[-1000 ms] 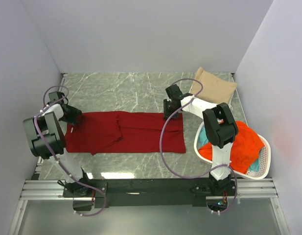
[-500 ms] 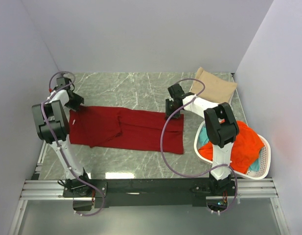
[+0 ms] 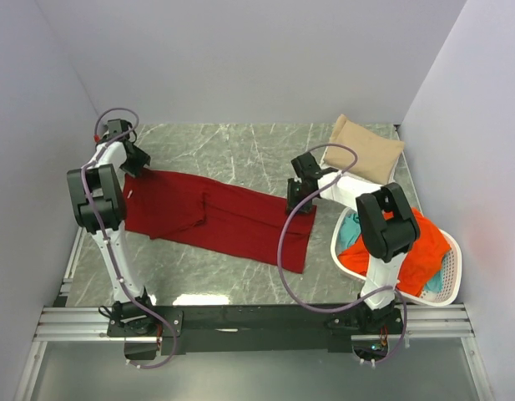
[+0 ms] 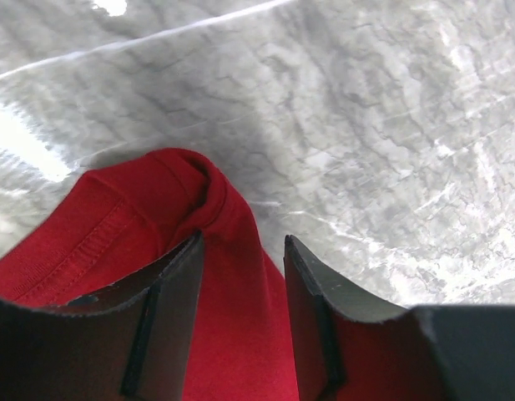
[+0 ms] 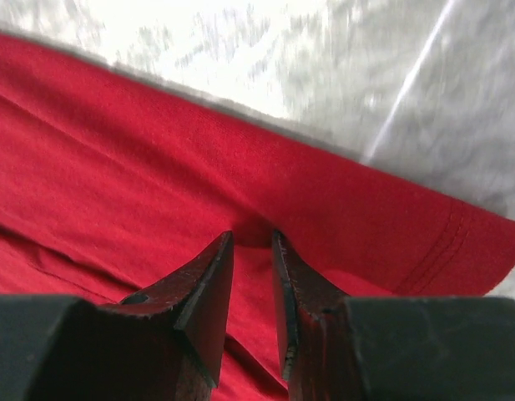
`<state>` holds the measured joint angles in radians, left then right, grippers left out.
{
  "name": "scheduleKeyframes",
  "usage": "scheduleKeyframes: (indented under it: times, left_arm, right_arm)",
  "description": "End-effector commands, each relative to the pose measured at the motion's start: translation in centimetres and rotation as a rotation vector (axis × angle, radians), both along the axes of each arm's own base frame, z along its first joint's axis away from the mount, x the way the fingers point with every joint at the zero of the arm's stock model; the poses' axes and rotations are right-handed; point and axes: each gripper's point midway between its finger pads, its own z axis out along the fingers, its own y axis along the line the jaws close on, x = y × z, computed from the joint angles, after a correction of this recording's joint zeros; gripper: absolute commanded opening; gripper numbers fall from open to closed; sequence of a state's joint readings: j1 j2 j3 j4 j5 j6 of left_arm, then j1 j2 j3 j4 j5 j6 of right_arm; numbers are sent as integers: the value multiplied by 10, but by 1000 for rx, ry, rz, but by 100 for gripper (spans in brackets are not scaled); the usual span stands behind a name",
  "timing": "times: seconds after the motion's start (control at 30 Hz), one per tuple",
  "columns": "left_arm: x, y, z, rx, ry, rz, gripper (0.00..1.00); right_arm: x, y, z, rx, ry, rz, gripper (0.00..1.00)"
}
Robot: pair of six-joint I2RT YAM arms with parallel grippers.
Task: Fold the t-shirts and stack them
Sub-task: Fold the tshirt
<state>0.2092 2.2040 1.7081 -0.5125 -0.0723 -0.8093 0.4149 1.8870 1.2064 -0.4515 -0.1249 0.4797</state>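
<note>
One red shirt [image 3: 215,219] lies stretched aslant across the counter [image 3: 224,150] in my top view. Left wrist: I see the left gripper [image 4: 243,251] partly open around its bunched corner. Right wrist: the right gripper [image 5: 250,242] is clamped on a fold near the hem.

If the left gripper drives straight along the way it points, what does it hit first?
The left gripper is partly open around the dark red t-shirt, so the first thing ahead is that shirt's bunched fold just past the fingertips. Beyond it is only the bare marble table. The gripper seems angled down at it, though depth is unclear.
</note>
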Motion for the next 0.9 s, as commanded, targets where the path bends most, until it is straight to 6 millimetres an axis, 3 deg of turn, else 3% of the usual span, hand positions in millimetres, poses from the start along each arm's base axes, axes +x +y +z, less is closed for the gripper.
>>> scheduleKeyframes:
  times: [0.0, 0.2, 0.23, 0.3, 0.33, 0.37, 0.53, 0.6, 0.63, 0.67, 0.73, 0.87]
  left_arm:
    - [9, 2, 3, 77, 3, -36, 50]
    - [7, -1, 23, 122, -21, -41, 51]
    - [0, -1, 20, 124, -11, -39, 51]
    - [-5, -3, 38, 138, -47, -37, 52]
    - [-13, -3, 34, 142, -40, -36, 52]
    - [-15, -3, 49, 152, -68, -36, 53]
    - [-40, -9, 65, 170, -84, -32, 54]
    - [-44, -14, 89, 192, -144, -29, 54]
    - [-50, -17, 89, 191, -144, -32, 55]
    - [-51, -23, 104, 191, -177, -40, 55]
    - [-54, -33, 113, 185, -195, -56, 55]
    - [-57, -77, 120, 135, -206, -137, 55]
  right_arm:
    - [-71, -30, -36, -139, 223, 0, 33]
    - [-92, -33, -31, -134, 221, 4, 33]
    - [-92, -33, -29, -134, 217, 5, 33]
    - [-92, -31, -21, -136, 197, 19, 33]
    - [-91, -30, -18, -134, 188, 23, 33]
    - [-90, -28, -12, -132, 173, 31, 33]
    - [-80, -21, 17, -127, 108, 65, 33]
    - [-72, -19, 35, -122, 67, 76, 33]
    - [-65, -18, 45, -123, 37, 83, 33]
    - [-63, -19, 52, -124, 17, 85, 34]
    - [-58, -18, 62, -122, -17, 98, 34]
    - [-58, -11, 59, -90, -24, 126, 34]
